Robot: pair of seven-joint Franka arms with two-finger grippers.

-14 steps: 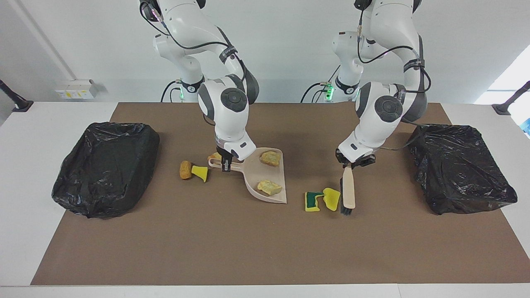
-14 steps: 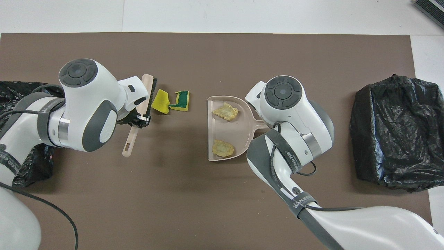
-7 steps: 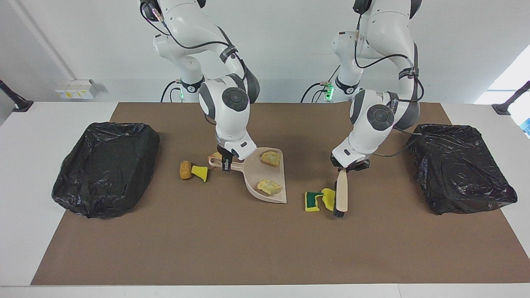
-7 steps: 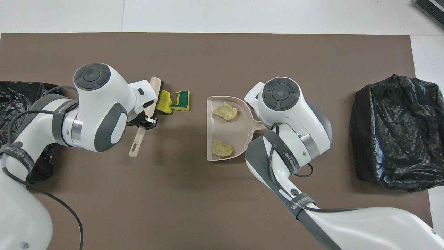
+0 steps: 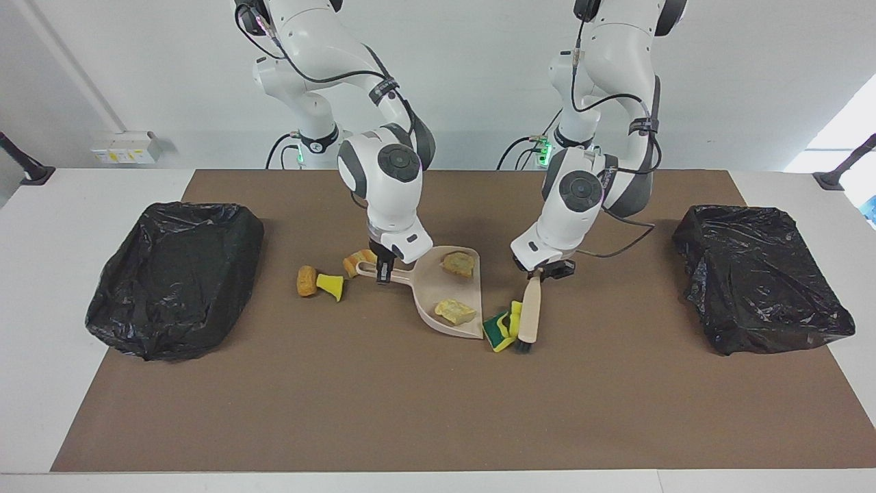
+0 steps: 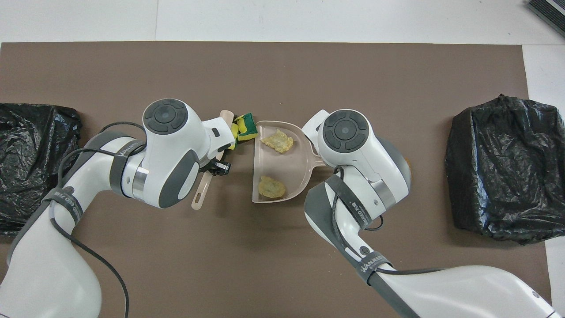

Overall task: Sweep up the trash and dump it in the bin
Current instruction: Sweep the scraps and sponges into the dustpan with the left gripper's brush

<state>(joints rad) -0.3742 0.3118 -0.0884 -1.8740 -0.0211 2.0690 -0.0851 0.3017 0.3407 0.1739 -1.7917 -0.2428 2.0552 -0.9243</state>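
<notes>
My right gripper (image 5: pixel 384 269) is shut on the handle of the beige dustpan (image 5: pixel 431 291), which rests on the mat; in the overhead view the wrist hides this gripper. Two yellowish trash chunks (image 5: pixel 458 263) (image 5: pixel 455 311) lie in the pan (image 6: pixel 287 165). My left gripper (image 5: pixel 540 272) (image 6: pixel 219 167) is shut on the beige hand brush (image 5: pixel 528 311). Its bristles press yellow and green sponge scraps (image 5: pixel 499 330) (image 6: pixel 244 127) against the corner of the pan's open lip. An orange-tan chunk (image 5: pixel 306 281), a yellow scrap (image 5: pixel 332 285) and an orange piece (image 5: pixel 359 261) lie by the pan's handle, toward the right arm's end.
A bin lined with a black bag (image 5: pixel 174 274) (image 6: pixel 503 163) stands at the right arm's end of the brown mat. A second such bin (image 5: pixel 759 274) (image 6: pixel 31 163) stands at the left arm's end.
My left gripper has swept the brush and the sponge scraps across the mat up to the dustpan's lip. The dustpan has shifted a little toward the brush and turned slightly.
</notes>
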